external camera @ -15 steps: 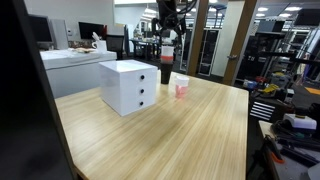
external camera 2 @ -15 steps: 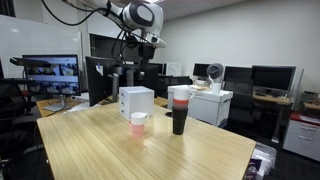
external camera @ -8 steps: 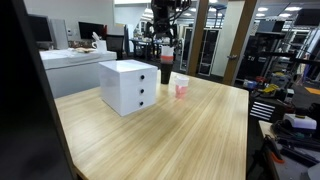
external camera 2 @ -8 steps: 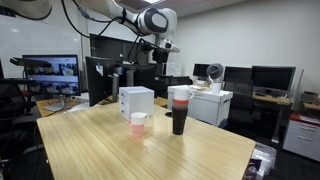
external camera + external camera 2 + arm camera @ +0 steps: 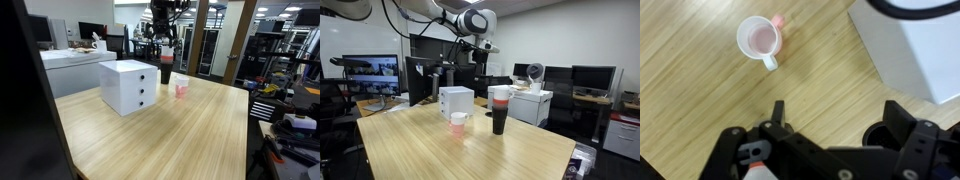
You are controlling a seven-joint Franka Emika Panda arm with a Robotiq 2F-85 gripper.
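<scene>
The gripper [image 5: 480,50] has swung a little way across and now hangs still, high above the bench [image 5: 190,135]. Its fingers are spread wide and hold nothing. Below it, slightly off to one side, the pink mug [image 5: 760,40] stands upright near the dark cup [image 5: 500,108] and the white box [image 5: 130,86]. Nothing on the bench has shifted or been touched.

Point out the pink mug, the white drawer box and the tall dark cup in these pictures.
pink mug [image 5: 760,40]: wrist view, on its inside bottom.
white drawer box [image 5: 146,88]: in an exterior view, on its knobbed front face.
tall dark cup [image 5: 499,118]: in an exterior view, on its dark lower body.
</scene>
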